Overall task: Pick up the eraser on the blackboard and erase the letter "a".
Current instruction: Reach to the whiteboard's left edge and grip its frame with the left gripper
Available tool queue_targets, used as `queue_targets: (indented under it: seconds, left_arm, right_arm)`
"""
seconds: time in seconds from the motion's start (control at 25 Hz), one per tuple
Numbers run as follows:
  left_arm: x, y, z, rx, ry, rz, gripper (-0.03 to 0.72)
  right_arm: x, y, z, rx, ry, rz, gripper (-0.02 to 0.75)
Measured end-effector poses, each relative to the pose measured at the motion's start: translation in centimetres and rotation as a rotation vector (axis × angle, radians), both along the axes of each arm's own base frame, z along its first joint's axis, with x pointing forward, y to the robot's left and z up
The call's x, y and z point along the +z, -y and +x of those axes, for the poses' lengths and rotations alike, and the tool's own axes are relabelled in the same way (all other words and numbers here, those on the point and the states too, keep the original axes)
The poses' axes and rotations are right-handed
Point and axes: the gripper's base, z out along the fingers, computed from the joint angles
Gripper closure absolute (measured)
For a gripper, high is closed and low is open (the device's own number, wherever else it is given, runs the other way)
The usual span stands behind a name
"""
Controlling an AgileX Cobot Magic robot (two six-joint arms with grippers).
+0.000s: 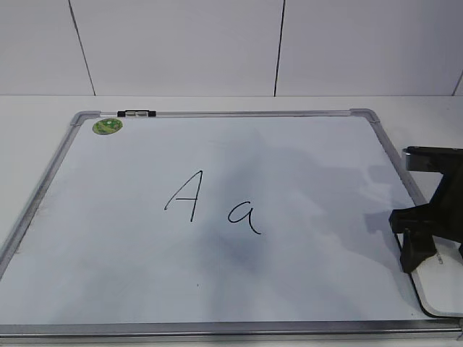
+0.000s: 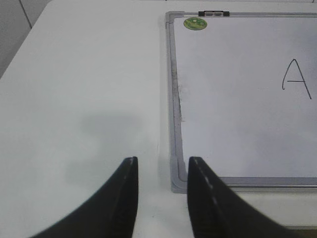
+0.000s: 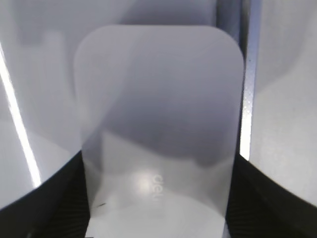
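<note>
Eraser (image 3: 158, 129) lies at the blackboard's (image 1: 217, 289) near-right corner, long axis running away from the right gripper (image 1: 427, 249). Its jaws straddle it, already clamped. Left gripper (image 2: 161, 198) idles released; letter "a" (image 1: 244, 215) sits leftward.

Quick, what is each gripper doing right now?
Left gripper: open, holding nothing, above the table.
Right gripper: fingers either side of the eraser, gripping it.

The blackboard (image 1: 325, 159) reads "A" (image 1: 184, 196), "a" (image 1: 244, 215).
</note>
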Motion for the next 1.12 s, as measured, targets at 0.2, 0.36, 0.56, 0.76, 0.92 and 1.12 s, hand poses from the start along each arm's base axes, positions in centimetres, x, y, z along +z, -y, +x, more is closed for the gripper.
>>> queue_targets:
  seconds: [0.2, 0.36, 0.56, 0.76, 0.92, 1.12]
  left_arm:
    - [0.0, 0.0, 0.0, 0.000, 0.000, 0.000, 0.452]
    - [0.0, 0.0, 0.0, 0.000, 0.000, 0.000, 0.452]
    - [0.0, 0.0, 0.0, 0.000, 0.000, 0.000, 0.452]
    - [0.0, 0.0, 0.0, 0.000, 0.000, 0.000, 0.452]
    - [0.0, 0.0, 0.0, 0.000, 0.000, 0.000, 0.452]
    - [0.0, 0.0, 0.0, 0.000, 0.000, 0.000, 0.452]
  right_arm:
    - [0.0, 0.0, -0.1, 0.000, -0.009, -0.001, 0.201]
    - [0.2, 0.0, -0.1, -0.003, -0.027, 0.002, 0.201]
    - [1.6, -0.2, 0.8, -0.003, -0.038, 0.005, 0.202]
    - [3.1, -0.3, 1.7, 0.001, -0.029, 0.008, 0.202]
    - [3.8, -0.6, 2.0, 0.003, -0.028, 0.028, 0.202]
    - [4.3, -1.0, 1.9, 0.021, -0.050, 0.078, 0.202]
